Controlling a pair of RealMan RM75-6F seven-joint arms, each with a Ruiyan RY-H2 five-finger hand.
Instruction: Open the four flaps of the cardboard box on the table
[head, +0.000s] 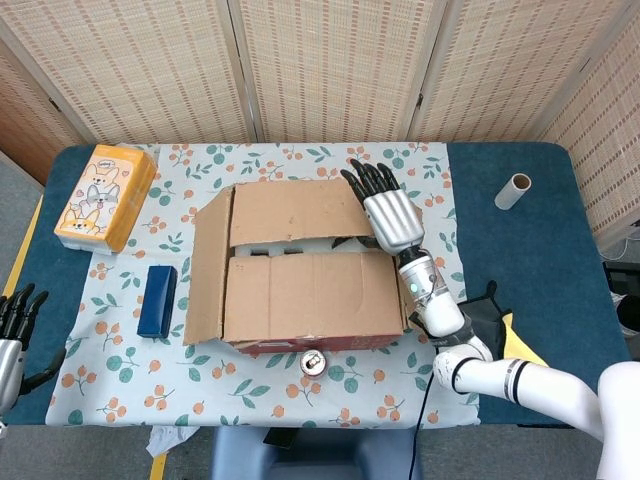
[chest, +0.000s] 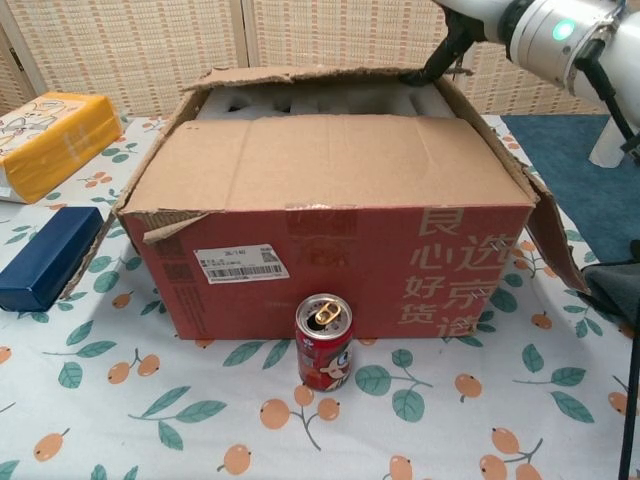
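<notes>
The cardboard box (head: 305, 297) sits mid-table, its red front (chest: 340, 260) facing the chest view. Its far flap (head: 290, 212) is tilted up (chest: 320, 76), and white foam (chest: 300, 100) shows in the gap beneath. My right hand (head: 386, 212) pinches that flap's right end, fingers on top and a dark finger under the edge (chest: 440, 62). The near flap (chest: 330, 160) lies flat. The left side flap (head: 208, 265) is folded outward, and the right side flap (chest: 550, 235) hangs down. My left hand (head: 16, 335) hovers open off the table's front left corner.
A red drink can (chest: 324, 342) stands right in front of the box. A blue case (head: 157, 300) and a yellow tissue pack (head: 105, 195) lie to the left. A cardboard tube (head: 513, 190) stands at the right; a black and yellow cloth (head: 497, 325) lies near my right arm.
</notes>
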